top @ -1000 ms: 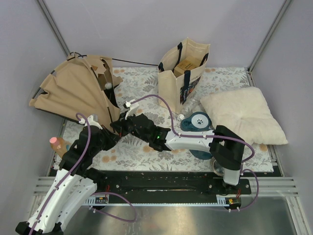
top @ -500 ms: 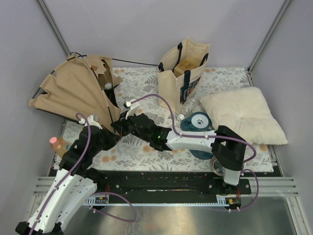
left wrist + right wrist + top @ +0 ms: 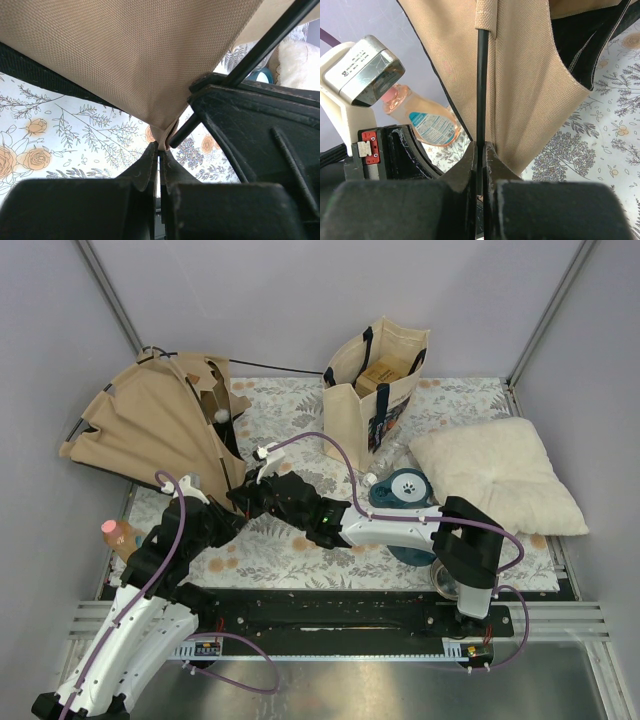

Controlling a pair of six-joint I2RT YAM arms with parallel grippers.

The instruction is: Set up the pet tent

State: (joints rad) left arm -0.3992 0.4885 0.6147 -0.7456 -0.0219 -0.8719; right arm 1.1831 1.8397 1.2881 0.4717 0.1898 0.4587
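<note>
The tan pet tent lies half collapsed at the back left, its arched doorway and white pom-pom facing right. A thin black pole runs from its top toward the tote. Both grippers meet at its near right corner. My left gripper is shut on the tan corner loop of the tent fabric. My right gripper is shut on a black tent pole that enters a fabric sleeve. The pole end sits right beside the loop.
A cream tote bag with navy handles stands at the back centre. A fluffy white pillow lies right. A teal paw-print bowl sits by the right arm. A pink-capped bottle lies at the left edge, also in the right wrist view.
</note>
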